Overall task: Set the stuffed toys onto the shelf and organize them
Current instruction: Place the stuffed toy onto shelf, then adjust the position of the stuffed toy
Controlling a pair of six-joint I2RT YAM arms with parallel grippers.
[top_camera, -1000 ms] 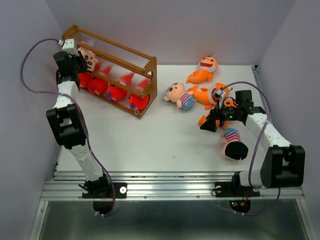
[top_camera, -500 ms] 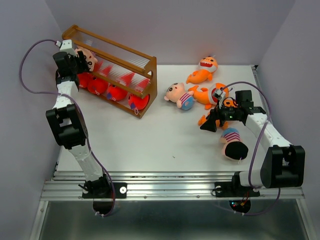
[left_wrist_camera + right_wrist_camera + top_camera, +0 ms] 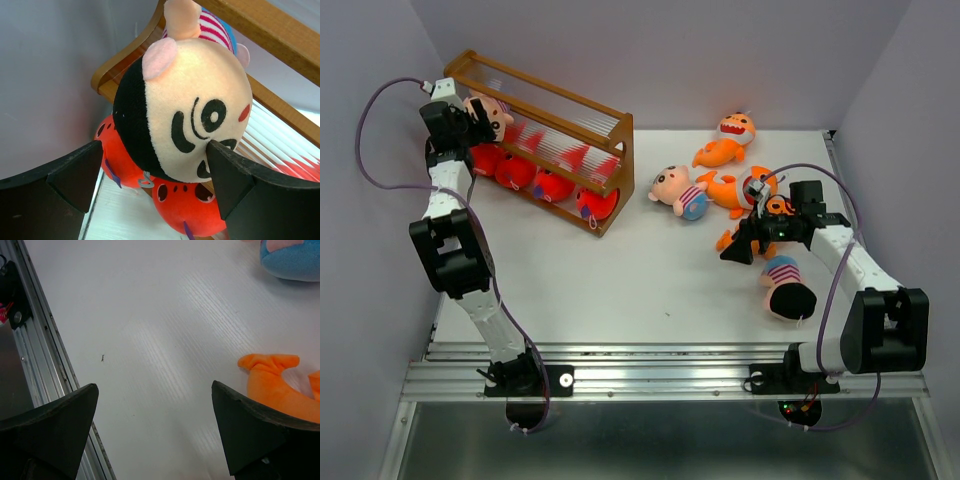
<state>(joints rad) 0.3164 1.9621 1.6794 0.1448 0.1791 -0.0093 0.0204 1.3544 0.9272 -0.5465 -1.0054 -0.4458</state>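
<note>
The left gripper (image 3: 466,124) has edged slightly left, and the boy toy (image 3: 488,112) at the shelf's (image 3: 582,108) end shifted with it.

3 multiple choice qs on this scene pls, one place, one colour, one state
1. Where is the boy toy by the left pincer? A. the shelf's left end B. the shelf's right end C. off the shelf
2. Colour of the sharks on the table? A. red B. orange C. blue
3. The right pincer is: A. shut on a shark B. shut on a boy C. open, empty
1 A, its head is beside the left end panel; 2 B, the loose ones are orange; 3 C, only table shows between its fingers.
</note>
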